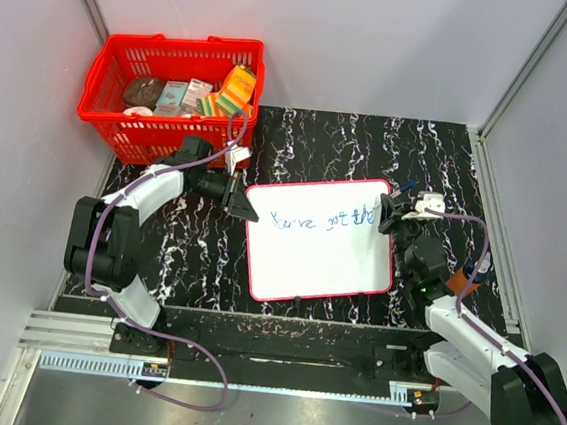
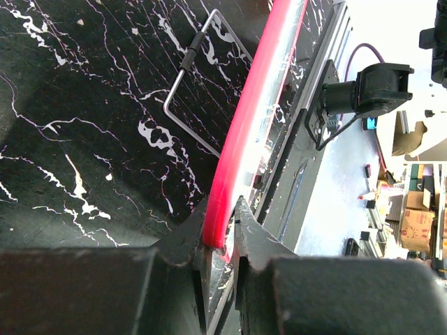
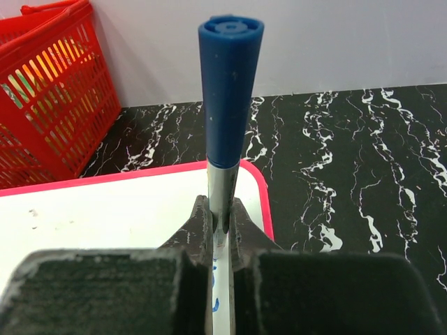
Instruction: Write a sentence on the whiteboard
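Currently the whiteboard [image 1: 321,241] is resting on the black marbled table [image 1: 370,151], turned slightly askew, between the two arms. The left tool [image 1: 241,202] is clamping the board at its upper left corner. The left wrist view is showing both fingers [image 2: 174,265] pinching the red frame, seen edge-on. A bent metal wire [image 2: 185,84] is lying just beside the frame, against the table.

The right tool [image 1: 399,214] is sitting at the board's upper right corner, closed on a marker [image 3: 229,98]. The right wrist view is showing the grey barrel squeezed between the fingers, with the blue end pointing up and away. The tip is hiding behind the fingers, so contact with the board cannot be told.

The sentence [image 1: 323,219] is running in thin blue strokes across the upper part of the board, from left of centre to the right tool. The words are too small to read surely.

A red basket [image 1: 175,87] holding packaged goods is sitting at the table's far left corner, just beyond the left tool.
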